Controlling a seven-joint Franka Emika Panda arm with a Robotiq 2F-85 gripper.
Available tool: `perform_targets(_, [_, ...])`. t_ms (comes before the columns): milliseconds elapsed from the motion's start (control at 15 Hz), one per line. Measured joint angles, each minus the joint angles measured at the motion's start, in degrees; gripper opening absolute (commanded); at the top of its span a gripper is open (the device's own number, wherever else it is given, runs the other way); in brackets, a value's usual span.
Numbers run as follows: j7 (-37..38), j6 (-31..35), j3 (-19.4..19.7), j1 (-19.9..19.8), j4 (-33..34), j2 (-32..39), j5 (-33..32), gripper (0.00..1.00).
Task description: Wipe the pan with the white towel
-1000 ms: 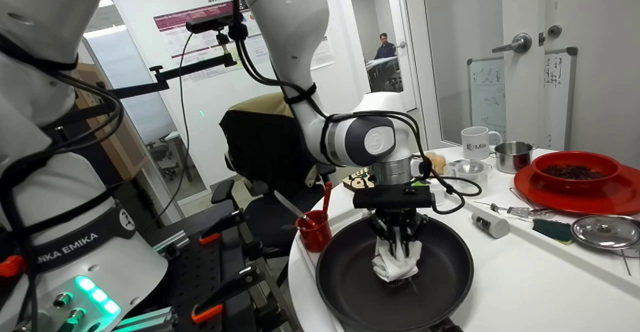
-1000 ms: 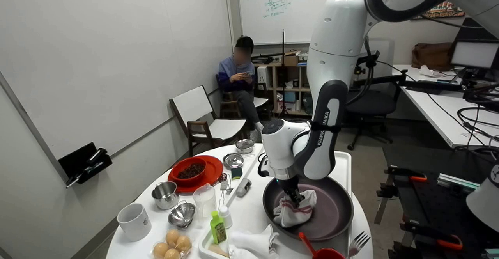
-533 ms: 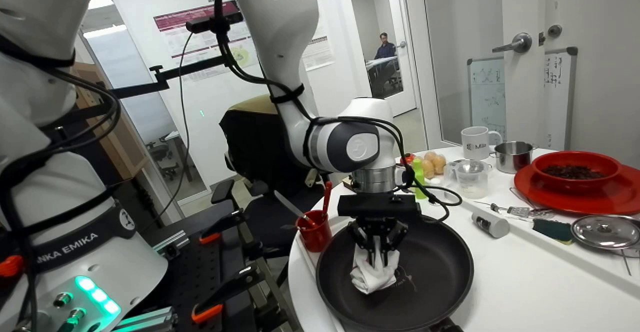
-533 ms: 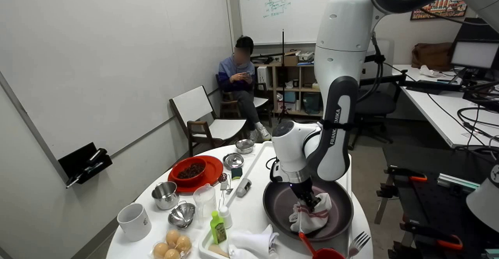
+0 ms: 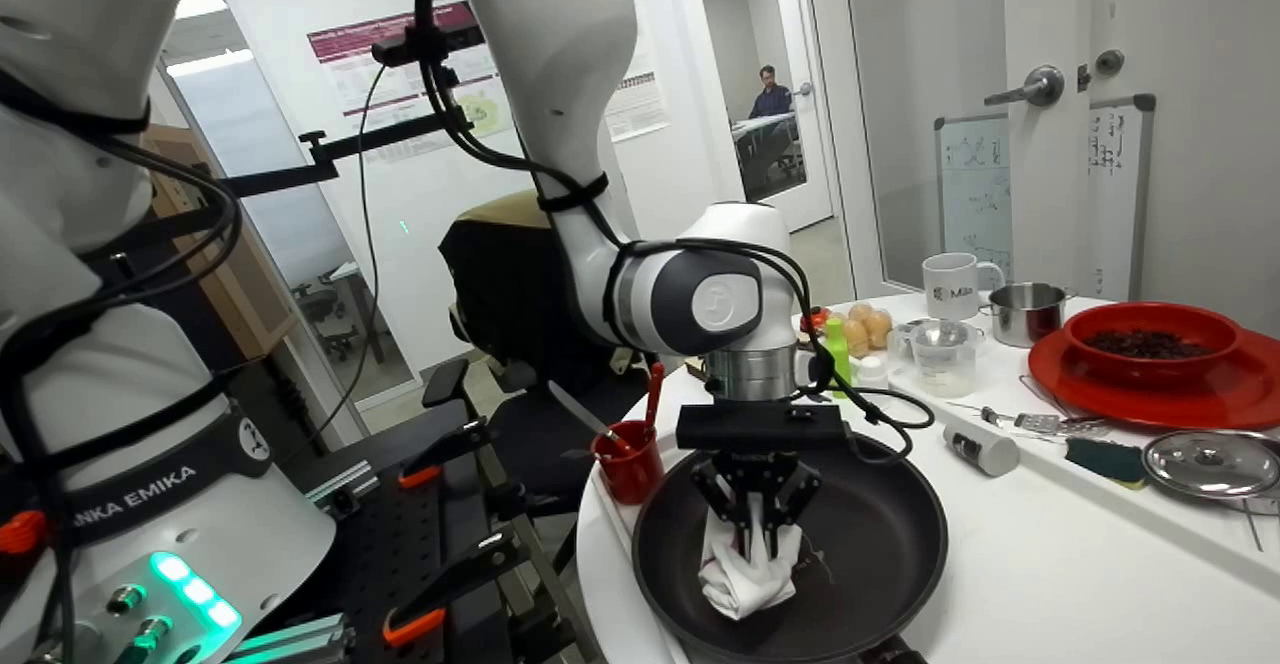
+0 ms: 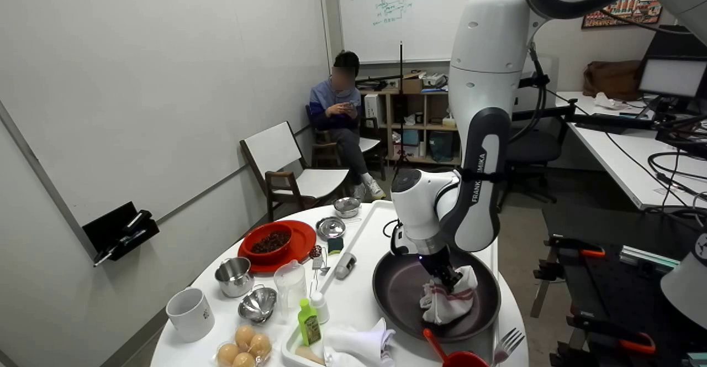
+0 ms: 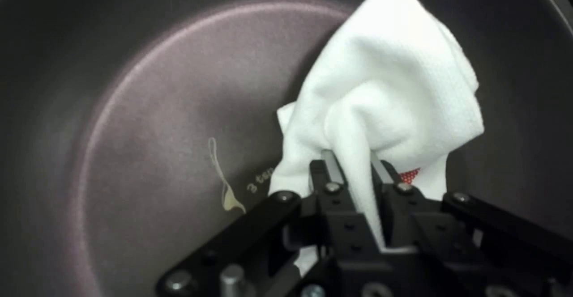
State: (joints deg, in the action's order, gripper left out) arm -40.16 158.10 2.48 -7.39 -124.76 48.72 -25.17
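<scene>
The white towel, with red stripes, lies bunched inside the dark frying pan. The towel shows in both exterior views (image 5: 748,584) (image 6: 450,305) and in the wrist view (image 7: 403,78). The pan (image 5: 880,554) also shows in an exterior view (image 6: 399,295) and in the wrist view (image 7: 170,109). My gripper (image 7: 352,157) is shut on a fold of the towel, pointing down into the pan (image 5: 757,544). The towel appears to touch the pan floor, near the wall. A pale yellowish streak (image 7: 229,201) lies on the pan floor beside the towel.
A red cup (image 5: 630,472) with utensils stands close beside the pan. A white tray (image 6: 487,223) lies under the pan. A green bottle (image 6: 309,325) and another white cloth (image 6: 356,345) are at the tray's end. A red plate (image 5: 1060,384) and metal pots stand farther off.
The gripper and towel have slid across the pan floor toward the red cup's side, moving left in one exterior view and right in another. The grip is kept; the pan has not moved.
</scene>
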Motion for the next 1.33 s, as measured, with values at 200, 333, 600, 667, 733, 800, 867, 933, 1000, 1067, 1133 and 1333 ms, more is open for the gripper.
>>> perform_targets(200, [0.3,0.0,2.5,0.1,0.8,0.4,-0.1,0.09])
perform_targets(333, [1.1,-0.1,3.9,-0.1,2.4,1.1,0.1,0.09])
perform_targets(600, [4.0,-0.8,4.9,-1.1,6.8,2.8,0.6,0.09])
perform_targets(667, [4.8,-0.8,4.9,-1.4,7.9,3.2,0.8,0.09])
perform_targets(733, [5.6,-0.8,4.8,-1.5,8.8,3.5,1.0,0.09])
perform_targets(800, [6.4,-0.8,4.8,-1.6,9.6,3.8,1.1,0.09])
perform_targets(867, [6.9,-0.8,4.8,-1.6,10.0,4.0,1.1,0.09])
perform_targets(933, [7.3,-0.8,4.8,-1.5,10.2,4.1,1.0,0.09])
perform_targets(1000, [7.3,-0.8,4.8,-1.4,10.1,4.1,0.8,0.09])
perform_targets(1067, [7.3,-0.8,4.8,-1.4,10.0,4.1,0.4,0.09])
perform_targets(1133, [7.3,-0.7,4.9,-1.2,9.8,4.1,-0.2,0.09])
perform_targets(1333, [7.2,0.4,5.4,-0.4,8.2,3.6,-3.0,0.09])
